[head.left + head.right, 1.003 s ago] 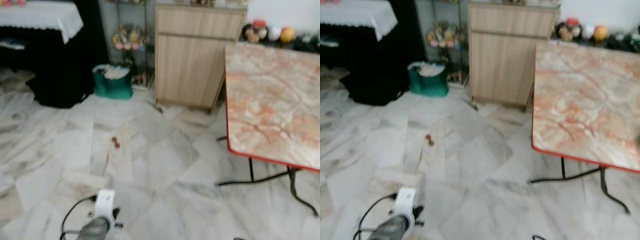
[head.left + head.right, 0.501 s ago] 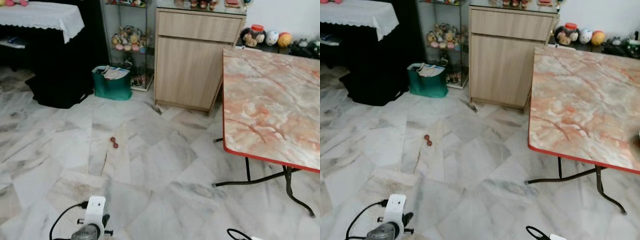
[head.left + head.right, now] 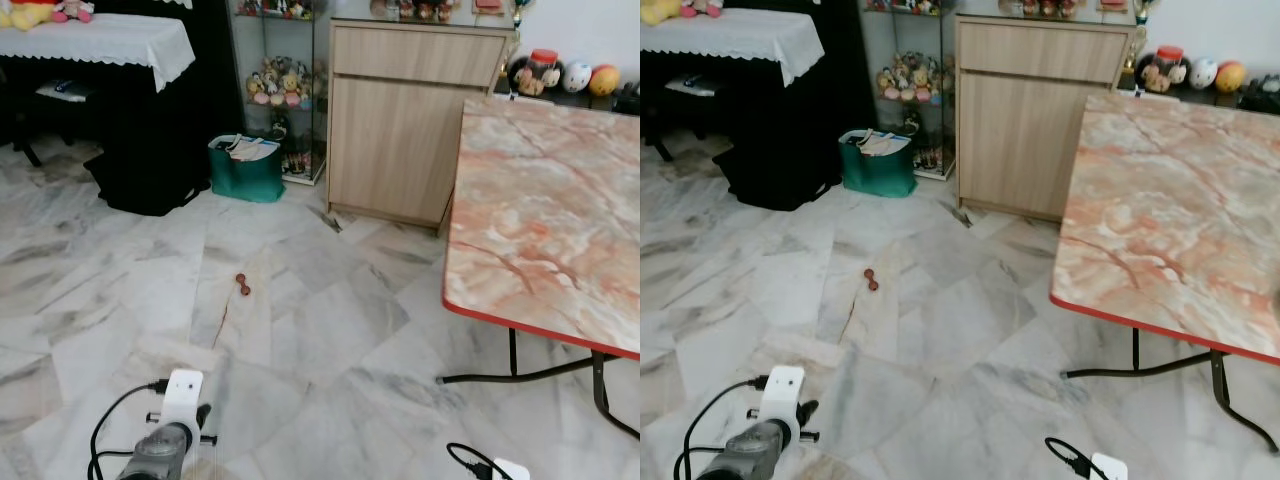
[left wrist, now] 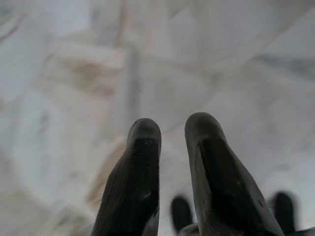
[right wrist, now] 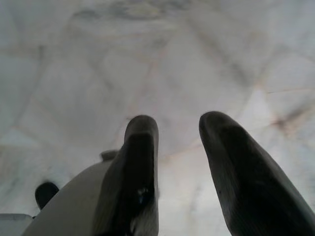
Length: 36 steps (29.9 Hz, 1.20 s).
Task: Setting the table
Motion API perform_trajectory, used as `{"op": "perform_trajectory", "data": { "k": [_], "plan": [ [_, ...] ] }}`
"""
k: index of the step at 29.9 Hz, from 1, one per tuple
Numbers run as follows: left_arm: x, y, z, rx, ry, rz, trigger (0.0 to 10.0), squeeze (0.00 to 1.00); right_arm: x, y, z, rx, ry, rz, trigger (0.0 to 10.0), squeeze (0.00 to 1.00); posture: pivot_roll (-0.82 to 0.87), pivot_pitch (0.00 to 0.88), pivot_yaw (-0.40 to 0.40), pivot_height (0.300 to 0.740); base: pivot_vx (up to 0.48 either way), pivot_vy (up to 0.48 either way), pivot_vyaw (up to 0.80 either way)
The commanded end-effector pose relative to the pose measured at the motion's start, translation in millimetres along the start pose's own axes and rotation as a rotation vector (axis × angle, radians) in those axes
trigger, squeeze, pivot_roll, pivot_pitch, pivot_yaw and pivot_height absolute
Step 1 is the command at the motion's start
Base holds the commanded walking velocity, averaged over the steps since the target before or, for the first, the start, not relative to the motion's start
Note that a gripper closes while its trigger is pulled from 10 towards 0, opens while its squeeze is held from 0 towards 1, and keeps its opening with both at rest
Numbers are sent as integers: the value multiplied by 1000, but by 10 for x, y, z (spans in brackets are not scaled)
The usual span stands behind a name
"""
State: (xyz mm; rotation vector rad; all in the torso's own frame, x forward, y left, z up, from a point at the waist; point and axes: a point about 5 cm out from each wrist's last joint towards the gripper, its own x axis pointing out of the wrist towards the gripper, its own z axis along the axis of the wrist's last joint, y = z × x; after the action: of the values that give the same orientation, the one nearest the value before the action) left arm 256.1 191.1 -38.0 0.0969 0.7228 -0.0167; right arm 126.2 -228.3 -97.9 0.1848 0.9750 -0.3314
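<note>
The table point(image 3: 548, 215) has a pink-orange marble-patterned top with a red edge and stands on the right, with the edge of an object on it just showing at the right of the view. My left arm point(image 3: 168, 432) hangs low at the bottom left, above the marble floor. My right arm's wrist point(image 3: 508, 468) peeks in at the bottom right. In the left wrist view my left gripper point(image 4: 172, 132) points at the floor, its black fingers a narrow gap apart with nothing between them. In the right wrist view my right gripper point(image 5: 178, 129) is open wider over the floor tiles, also holding nothing.
A wooden cabinet point(image 3: 405, 120) stands behind the table's left corner. Left of it are a glass shelf of figurines point(image 3: 275, 82), a green bag point(image 3: 247, 170) and a black-draped table with a white cloth point(image 3: 110, 40). A small red-brown object point(image 3: 242, 285) lies on the floor. The table's black legs point(image 3: 600, 385) splay outward.
The whole picture has shifted a little to the right and the blur has cleared, so the camera has moved. Both arms still hang low.
</note>
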Motion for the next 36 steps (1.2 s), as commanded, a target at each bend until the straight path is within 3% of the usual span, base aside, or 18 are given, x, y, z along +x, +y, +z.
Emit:
{"op": "perform_trajectory", "data": {
  "k": [1,18,28,36],
  "plan": [
    [-13,60,-55,18,30,14,10000,0,17,46,58,13,-16,6,10000,0,71,0,-8,728,0,-330,0],
    [-62,126,-222,-29,63,49,10000,0,31,59,95,-31,-6,4,10000,0,143,0,-115,728,0,-329,0],
    [-163,239,-493,-43,121,74,10000,0,-15,13,-105,86,44,-65,10000,0,65,0,-42,728,0,-329,-175],
    [-151,277,-441,-35,108,79,10000,0,-47,-23,-209,118,65,-74,10000,0,100,0,-62,728,0,-315,-718]
  ]
}}
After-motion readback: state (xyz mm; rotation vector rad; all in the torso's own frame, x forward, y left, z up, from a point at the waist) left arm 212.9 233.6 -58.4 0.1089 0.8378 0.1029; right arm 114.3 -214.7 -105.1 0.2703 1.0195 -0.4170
